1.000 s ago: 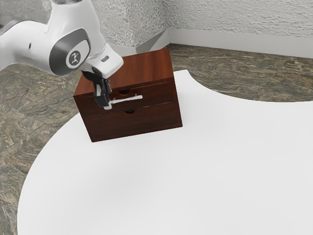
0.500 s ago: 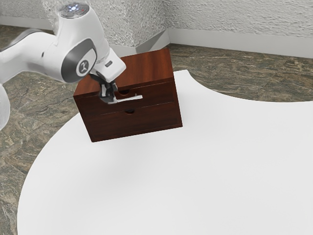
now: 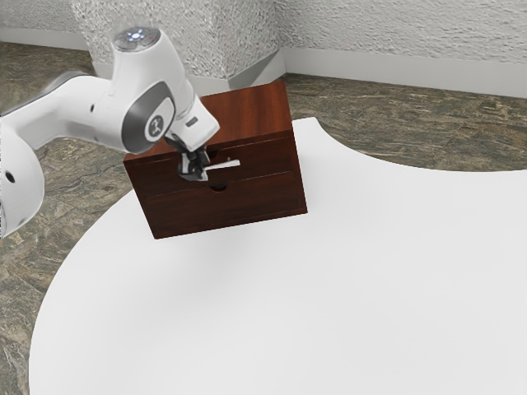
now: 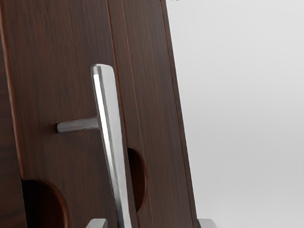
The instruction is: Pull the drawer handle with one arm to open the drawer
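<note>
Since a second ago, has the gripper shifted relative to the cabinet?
Yes. Against the cabinet, which has stayed put, the gripper has shifted toward the exterior view's right, along the drawer handle.

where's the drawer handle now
In the exterior view, left of centre, the silver handle sits on the wooden cabinet's upper drawer front, with the tool at its end nearer the view's left.

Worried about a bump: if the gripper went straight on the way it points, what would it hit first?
Likely the upper drawer front: the handle lies between the gripper's open fingers, so the tips should reach the wood behind it. Depth is unclear; the handle could meet the palm sooner.
</note>
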`<state>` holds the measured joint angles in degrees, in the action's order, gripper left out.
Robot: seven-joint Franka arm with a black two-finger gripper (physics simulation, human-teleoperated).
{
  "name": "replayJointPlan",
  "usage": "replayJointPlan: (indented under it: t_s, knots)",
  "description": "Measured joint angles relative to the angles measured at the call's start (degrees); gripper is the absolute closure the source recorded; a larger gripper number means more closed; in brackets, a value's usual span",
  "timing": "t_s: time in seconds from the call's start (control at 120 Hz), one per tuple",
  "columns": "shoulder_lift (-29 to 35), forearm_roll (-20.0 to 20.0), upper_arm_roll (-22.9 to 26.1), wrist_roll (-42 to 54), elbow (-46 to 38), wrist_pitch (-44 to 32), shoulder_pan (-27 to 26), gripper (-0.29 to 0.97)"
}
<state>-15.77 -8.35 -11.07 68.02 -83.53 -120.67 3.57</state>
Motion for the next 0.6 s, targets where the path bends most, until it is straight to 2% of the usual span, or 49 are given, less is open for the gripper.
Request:
replayJointPlan:
  t_s: [0.242, 0.425, 0.6]
  knots:
    - [-0.5, 2.23, 0.06, 1.33, -0.23, -0.66, -0.36, 0.68]
    - [0.52, 2.51, -0.24, 1.97, -1.8, -0.95, -1.82, 0.74]
    - [4.9, 2.61, -0.26, 2.2, -8.42, -2.48, -3.26, 0.75]
